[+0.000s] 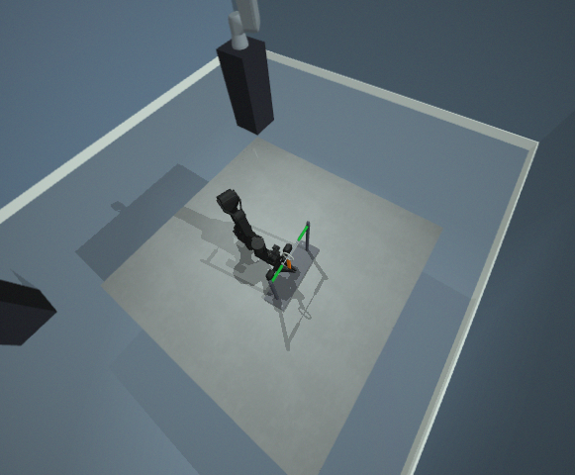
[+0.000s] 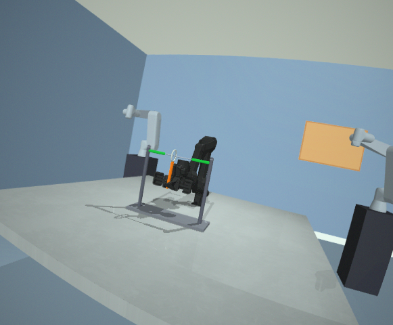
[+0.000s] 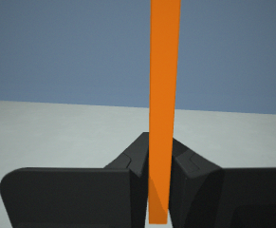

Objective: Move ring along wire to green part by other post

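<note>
Fingers clamped on orange handle [image 3: 163,95]; ring [image 2: 173,154] around grey wire [image 2: 182,158], between green sections, above tabletop [image 2: 224,252].

A frame [image 2: 141,181] of two posts stands on the tabletop [image 2: 245,252], the arm [image 2: 203,154] behind it. The ring [image 2: 173,154] sits around the wire [image 2: 182,158] between the posts (nearer the left one in the exterior view), its handle [image 2: 170,173] hanging down into the claw [image 2: 171,181].
</note>
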`<move>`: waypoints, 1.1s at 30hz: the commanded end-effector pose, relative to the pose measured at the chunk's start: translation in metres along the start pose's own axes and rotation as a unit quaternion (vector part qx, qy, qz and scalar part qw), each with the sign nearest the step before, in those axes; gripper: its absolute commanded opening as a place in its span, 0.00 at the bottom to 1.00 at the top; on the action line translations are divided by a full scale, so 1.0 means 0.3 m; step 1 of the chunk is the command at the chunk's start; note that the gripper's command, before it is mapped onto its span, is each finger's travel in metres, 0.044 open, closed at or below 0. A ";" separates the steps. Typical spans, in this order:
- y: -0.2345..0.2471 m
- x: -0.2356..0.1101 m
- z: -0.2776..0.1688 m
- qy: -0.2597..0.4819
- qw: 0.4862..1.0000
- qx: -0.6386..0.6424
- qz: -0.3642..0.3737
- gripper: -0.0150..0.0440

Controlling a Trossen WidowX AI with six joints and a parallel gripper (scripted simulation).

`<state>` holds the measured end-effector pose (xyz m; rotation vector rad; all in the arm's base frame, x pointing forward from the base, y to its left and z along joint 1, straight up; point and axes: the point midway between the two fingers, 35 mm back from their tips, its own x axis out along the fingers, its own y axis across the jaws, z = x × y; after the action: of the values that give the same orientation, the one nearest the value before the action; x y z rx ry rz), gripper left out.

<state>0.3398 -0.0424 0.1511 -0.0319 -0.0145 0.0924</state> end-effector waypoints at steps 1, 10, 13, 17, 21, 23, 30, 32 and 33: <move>0.018 -0.004 -0.004 0.002 1.000 0.000 0.000 0.00; 0.054 -0.004 -0.004 0.002 1.000 0.008 0.002 0.00; 0.067 -0.004 -0.004 0.002 1.000 0.011 0.003 0.00; 0.085 -0.003 -0.004 0.002 1.000 0.016 0.004 0.00; 0.102 -0.003 -0.003 0.002 1.000 0.021 0.005 0.00; 0.110 -0.003 -0.002 0.002 1.000 0.023 0.005 0.00; 0.138 -0.003 0.000 0.002 1.000 0.028 0.006 0.00; 0.145 -0.003 0.000 0.002 1.000 0.029 0.007 0.00; 0.148 -0.003 0.000 0.002 1.000 0.029 0.007 0.00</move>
<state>0.3363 -0.0021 0.1502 0.0189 -0.0101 0.1059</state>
